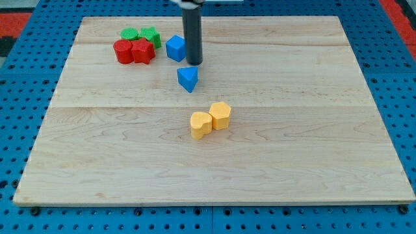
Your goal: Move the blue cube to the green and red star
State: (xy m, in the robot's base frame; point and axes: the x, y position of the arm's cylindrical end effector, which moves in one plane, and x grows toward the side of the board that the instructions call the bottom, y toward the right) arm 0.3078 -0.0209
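A blue cube (pixel 175 48) sits near the view's top left of the wooden board (pixel 292 130). To its left lies a cluster: a green star (pixel 151 36), a green round block (pixel 129 34), a red star (pixel 143 51) and a red round block (pixel 123 51). A small gap shows between the blue cube and the red star. My tip (pixel 194 62) is just right of the blue cube, close to it, and just behind a second blue block (pixel 188 78), which is pointed.
Two yellow blocks (pixel 201 123) (pixel 220 115) touch each other near the board's middle. Blue pegboard (pixel 19 78) surrounds the board on all sides.
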